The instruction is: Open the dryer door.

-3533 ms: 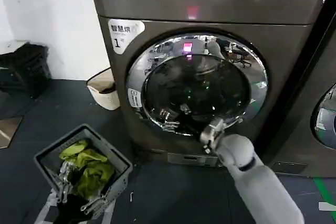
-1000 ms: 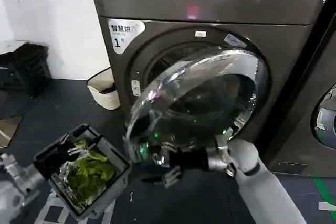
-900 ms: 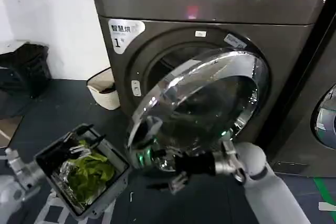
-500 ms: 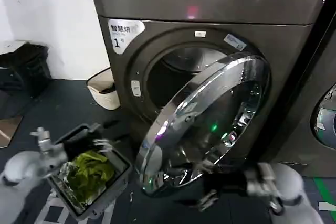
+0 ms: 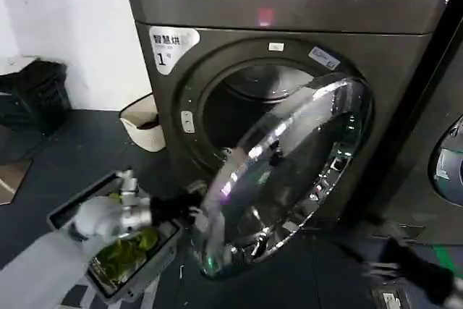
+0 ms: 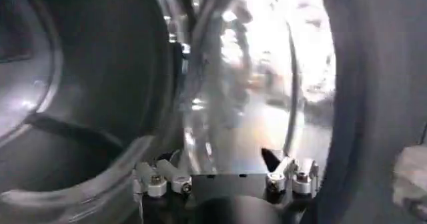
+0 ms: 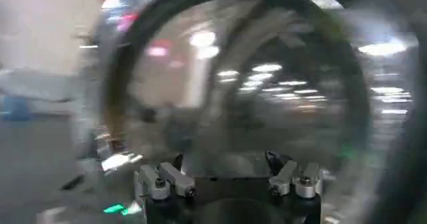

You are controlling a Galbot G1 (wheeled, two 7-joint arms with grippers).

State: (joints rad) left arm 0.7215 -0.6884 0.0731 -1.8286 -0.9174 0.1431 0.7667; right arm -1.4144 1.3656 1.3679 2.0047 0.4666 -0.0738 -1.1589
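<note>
Already the dryer door stands half open on the dryer. Left gripper, fingers spread at its free rim, should push steadily outward (right gripper, fingers apart, stays clear).

The dryer door has a glossy chrome rim around dark, mirror-like glass. The dryer (upper half of the frame) looks brushed metal, satin grey-brown.

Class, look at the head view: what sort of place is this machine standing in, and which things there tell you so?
Probably a shared laundry room: a numbered front-loading dryer with its dryer door ajar, a neighbouring machine beside it, and a basket of green cloth on the floor.
</note>
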